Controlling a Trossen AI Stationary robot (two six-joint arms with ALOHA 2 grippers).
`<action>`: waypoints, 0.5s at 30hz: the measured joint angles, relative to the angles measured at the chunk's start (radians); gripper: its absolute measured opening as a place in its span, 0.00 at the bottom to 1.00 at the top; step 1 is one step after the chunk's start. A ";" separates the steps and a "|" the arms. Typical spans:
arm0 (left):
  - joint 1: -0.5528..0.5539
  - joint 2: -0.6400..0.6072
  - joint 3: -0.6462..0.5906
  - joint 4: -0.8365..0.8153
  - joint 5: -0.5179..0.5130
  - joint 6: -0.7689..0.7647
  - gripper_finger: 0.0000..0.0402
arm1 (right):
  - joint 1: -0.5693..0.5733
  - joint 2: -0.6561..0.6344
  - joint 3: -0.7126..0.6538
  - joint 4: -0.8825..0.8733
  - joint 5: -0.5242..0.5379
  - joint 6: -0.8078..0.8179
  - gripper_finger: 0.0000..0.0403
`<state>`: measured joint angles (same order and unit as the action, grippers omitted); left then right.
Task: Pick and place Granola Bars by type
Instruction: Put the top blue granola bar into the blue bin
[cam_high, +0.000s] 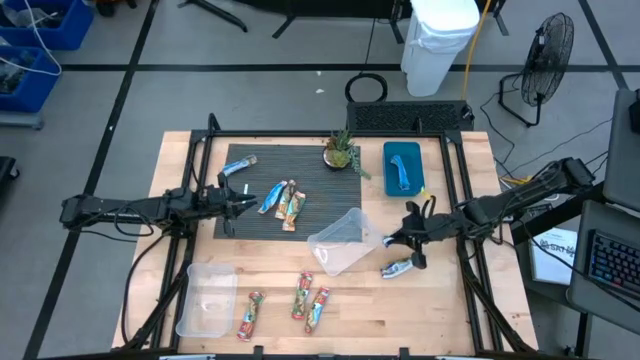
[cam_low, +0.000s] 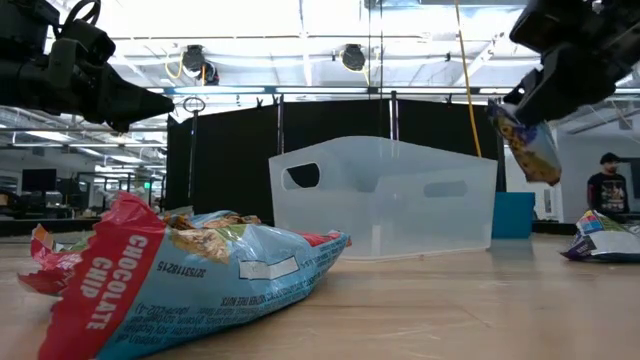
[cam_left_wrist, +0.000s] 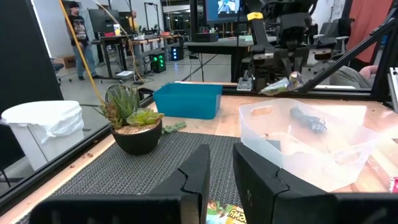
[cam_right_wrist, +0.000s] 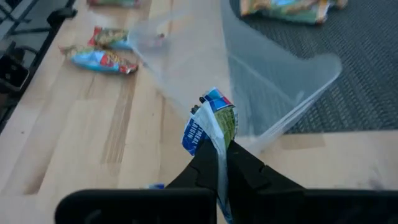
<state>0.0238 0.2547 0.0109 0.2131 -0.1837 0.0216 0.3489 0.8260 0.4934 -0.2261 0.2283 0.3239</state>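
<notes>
Granola bars lie scattered. Four rest flat on the black mat (cam_high: 300, 190): a blue one (cam_high: 240, 166), a silvery-blue one (cam_high: 270, 200) and two orange-green ones (cam_high: 290, 207). Three red-orange-green bars (cam_high: 302, 297) lie on the wood near the near edge, and one silvery-blue bar (cam_high: 397, 268) lies right of the clear bin (cam_high: 340, 240). My left gripper (cam_left_wrist: 222, 177) hovers over the mat left of the bars, open by a narrow gap and holding nothing. My right gripper (cam_right_wrist: 221, 155) is raised beside the clear bin's right edge, shut on a blue-green-white bar (cam_right_wrist: 211, 124). My right gripper pinches the blue-green-white bar between its two fingers at one end of the wrapper (cam_right_wrist: 217, 144). The bar is lifted clear of the table. In the low view it hangs tilted below the fingers (cam_low: 530, 145).
A second clear bin (cam_high: 207, 298) sits at the near left. A teal tray (cam_high: 403, 167) and a small potted plant (cam_high: 343, 152) stand at the far side. A person (cam_low: 603, 185) stands in the room beyond. Bare wood shows to the right of the bins.
</notes>
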 joint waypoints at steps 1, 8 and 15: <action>0.000 0.000 0.000 0.000 0.000 0.000 0.19 | 0.000 -0.010 0.000 0.000 0.009 -0.008 0.01; 0.000 0.000 0.000 0.000 0.000 0.000 0.19 | 0.000 -0.057 0.000 -0.004 0.018 -0.062 0.01; 0.000 0.000 0.000 0.000 0.000 0.000 0.19 | -0.001 -0.108 -0.062 0.082 0.041 -0.141 0.01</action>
<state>0.0235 0.2550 0.0109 0.2134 -0.1837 0.0216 0.3478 0.7178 0.4314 -0.1438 0.2693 0.1829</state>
